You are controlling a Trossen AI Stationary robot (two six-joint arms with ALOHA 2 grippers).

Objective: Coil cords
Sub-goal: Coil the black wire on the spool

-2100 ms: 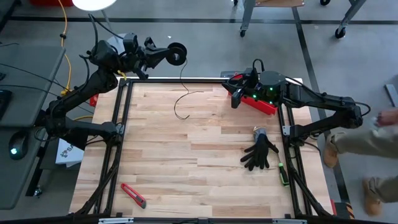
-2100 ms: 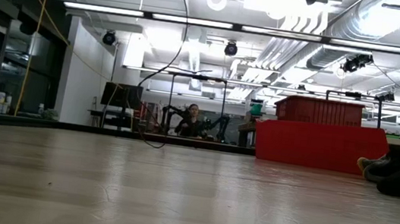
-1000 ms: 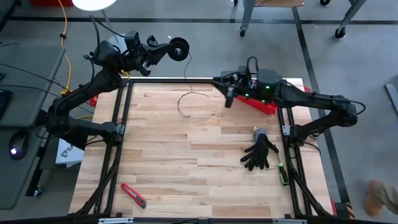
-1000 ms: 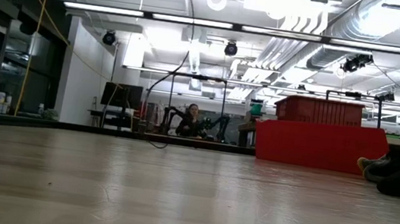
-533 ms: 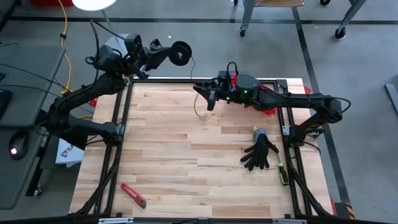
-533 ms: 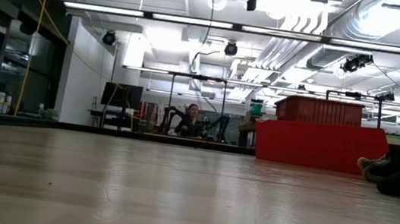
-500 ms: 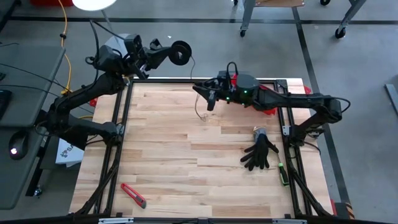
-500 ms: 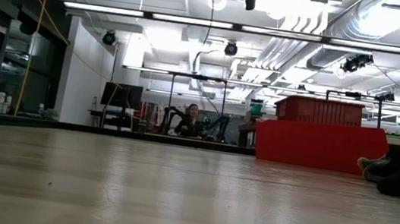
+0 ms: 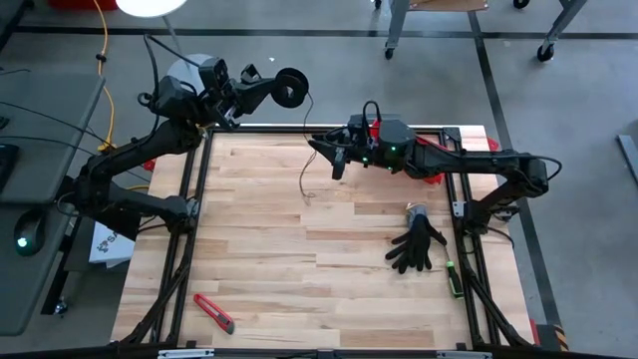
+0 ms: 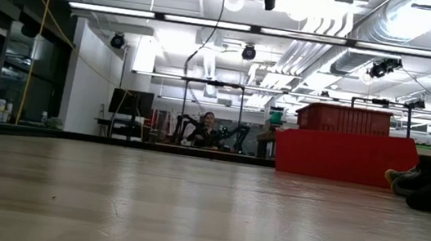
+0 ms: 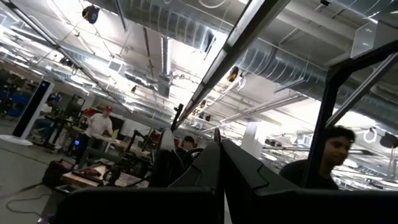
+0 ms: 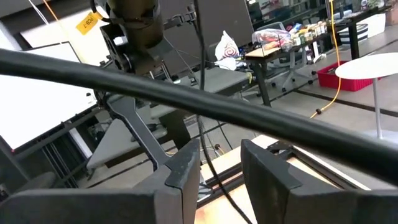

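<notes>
1. Dark right gripper (image 9: 337, 162) fingers (image 12: 180, 171) stand parted with the cord (image 9: 308, 167) between them; whether they pinch it I cannot tell.
2. Left gripper (image 9: 269, 88), clenched on the spool (image 9: 291, 88), hangs beyond the table (image 9: 249, 269) edge.
3. Red bin (image 9: 431, 172), glove (image 9: 416, 244) and cutter (image 9: 213, 312) lie apart.

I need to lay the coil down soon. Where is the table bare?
Bare: the wooden table centre and left, between the red utility knife and black glove. Crowded: the far edge, where the thin dark cord dangles by the right tool and red bin.
</notes>
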